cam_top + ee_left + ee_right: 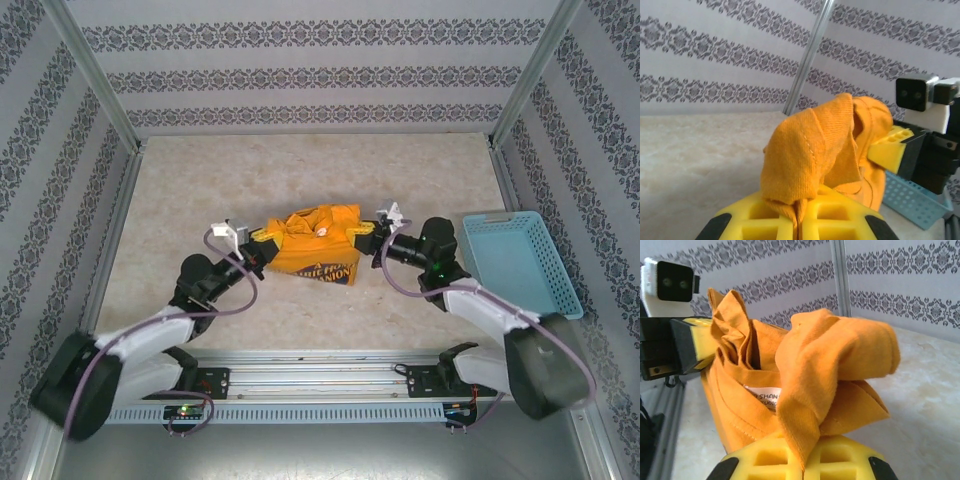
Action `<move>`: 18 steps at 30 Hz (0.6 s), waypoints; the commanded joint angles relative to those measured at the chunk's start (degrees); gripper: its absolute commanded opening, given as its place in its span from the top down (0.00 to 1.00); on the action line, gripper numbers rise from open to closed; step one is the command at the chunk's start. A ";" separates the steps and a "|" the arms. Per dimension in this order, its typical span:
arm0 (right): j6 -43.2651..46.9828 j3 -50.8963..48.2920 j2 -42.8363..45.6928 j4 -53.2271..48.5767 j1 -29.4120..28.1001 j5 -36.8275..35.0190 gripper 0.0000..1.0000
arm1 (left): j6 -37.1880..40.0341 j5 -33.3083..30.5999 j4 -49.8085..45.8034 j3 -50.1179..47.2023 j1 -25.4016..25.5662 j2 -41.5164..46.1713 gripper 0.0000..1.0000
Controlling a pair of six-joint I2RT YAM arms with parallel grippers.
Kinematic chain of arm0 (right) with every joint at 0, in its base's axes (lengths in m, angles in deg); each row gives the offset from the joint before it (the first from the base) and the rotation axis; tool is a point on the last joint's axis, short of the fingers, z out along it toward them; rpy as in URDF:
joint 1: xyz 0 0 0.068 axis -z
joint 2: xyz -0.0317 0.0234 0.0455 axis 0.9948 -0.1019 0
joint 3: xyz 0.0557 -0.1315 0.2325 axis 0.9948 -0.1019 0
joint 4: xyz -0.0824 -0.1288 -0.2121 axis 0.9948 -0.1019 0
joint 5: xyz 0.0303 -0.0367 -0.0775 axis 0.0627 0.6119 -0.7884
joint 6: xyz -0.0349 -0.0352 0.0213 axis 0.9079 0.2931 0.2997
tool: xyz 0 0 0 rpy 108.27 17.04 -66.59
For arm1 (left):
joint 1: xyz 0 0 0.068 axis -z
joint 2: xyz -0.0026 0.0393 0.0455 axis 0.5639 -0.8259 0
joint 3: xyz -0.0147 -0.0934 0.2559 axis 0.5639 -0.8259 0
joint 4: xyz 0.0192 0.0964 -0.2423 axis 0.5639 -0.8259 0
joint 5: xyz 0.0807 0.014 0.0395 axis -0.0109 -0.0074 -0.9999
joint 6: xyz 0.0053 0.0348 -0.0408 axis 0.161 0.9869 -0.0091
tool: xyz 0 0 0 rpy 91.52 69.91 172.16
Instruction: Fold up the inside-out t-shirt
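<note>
The t-shirt (318, 248) is held bunched between both arms over the middle of the table (300, 170). The left gripper (262, 240) is clamped on its left edge. The right gripper (367, 232) is clamped on its right edge. A blue basket (520, 262) sits at the table's right side, apart from the shirt.

Inside-out t-shirt (805, 370), white sewn-in label (762, 396): dark lettering, partly covered by a fold; the fragments "SHAN" over "STUDIO" can be read. Near edge of the same garment, dark band of print (328, 272): the fragment "ANION" can be read.
</note>
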 commanded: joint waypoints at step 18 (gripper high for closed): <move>-22.24 19.21 -11.87 -31.29 1.06 -17.83 1.00 | -12.56 -32.56 -44.08 25.90 3.65 -15.15 1.00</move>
